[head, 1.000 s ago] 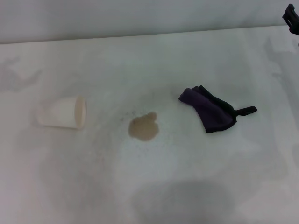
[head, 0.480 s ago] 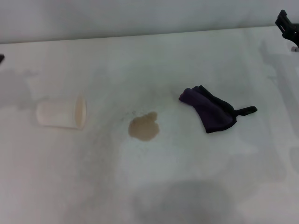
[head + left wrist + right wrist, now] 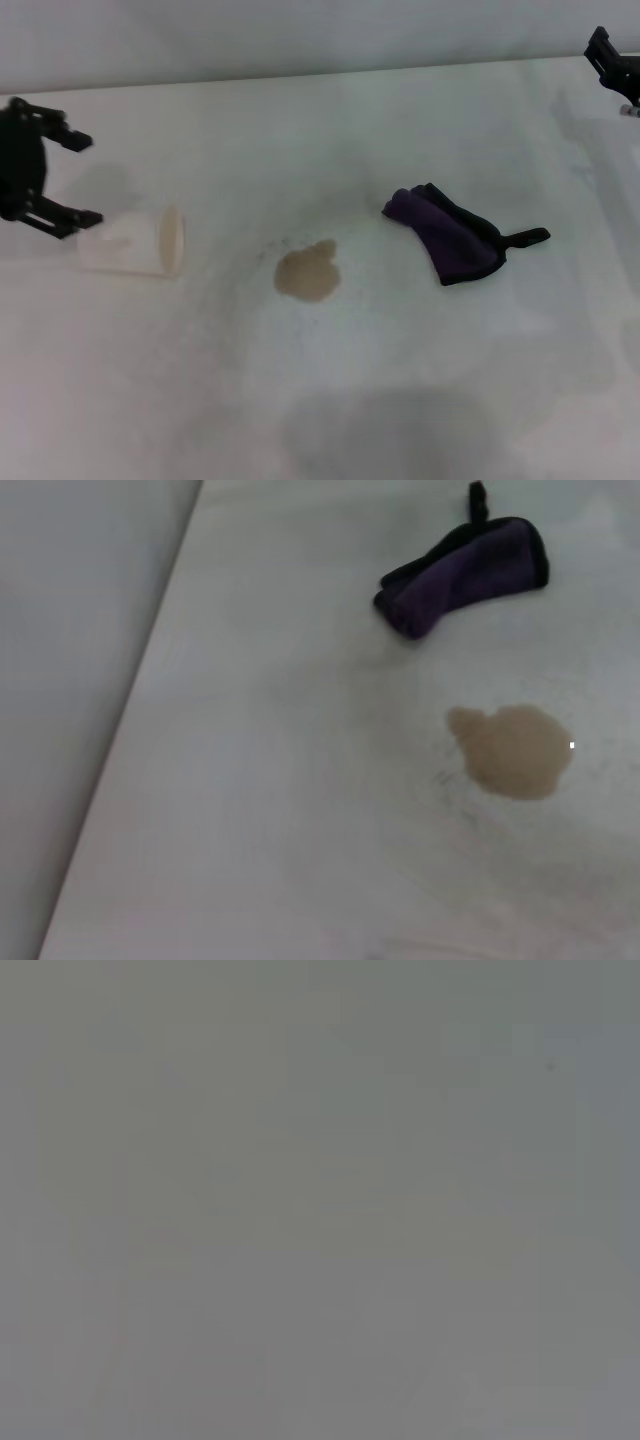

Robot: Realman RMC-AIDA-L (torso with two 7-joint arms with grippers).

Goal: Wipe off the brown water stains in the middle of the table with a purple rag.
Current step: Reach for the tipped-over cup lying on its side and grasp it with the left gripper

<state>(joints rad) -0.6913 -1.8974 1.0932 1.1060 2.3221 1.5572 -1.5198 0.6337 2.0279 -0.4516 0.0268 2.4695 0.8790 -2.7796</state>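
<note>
near the table's [image 3: 420,400] left edge the left gripper [image 3: 78,178] sat spread apart by the cup [image 3: 135,241]; right gripper [image 3: 615,62] at the far right corner, fingers unclear. purple rag [image 3: 450,235] looked soft and light, best pinched mid-fold, stain [image 3: 308,272] untouched.

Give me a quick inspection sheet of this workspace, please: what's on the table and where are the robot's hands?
Surface: white table, faint grey smudges.
Job's things: brown water stains near the middle, not wiped; purple rag lies bunched to the robot's right of them, apart, untouched.
Clutter: cream paper cup on its side, toward the robot's left.
Grippers: left gripper open, at the left edge just behind the cup's base; right gripper at the far right corner, only partly in view.
Cables: nothing seen.
Surroundings: plain grey wall behind the table.
</note>
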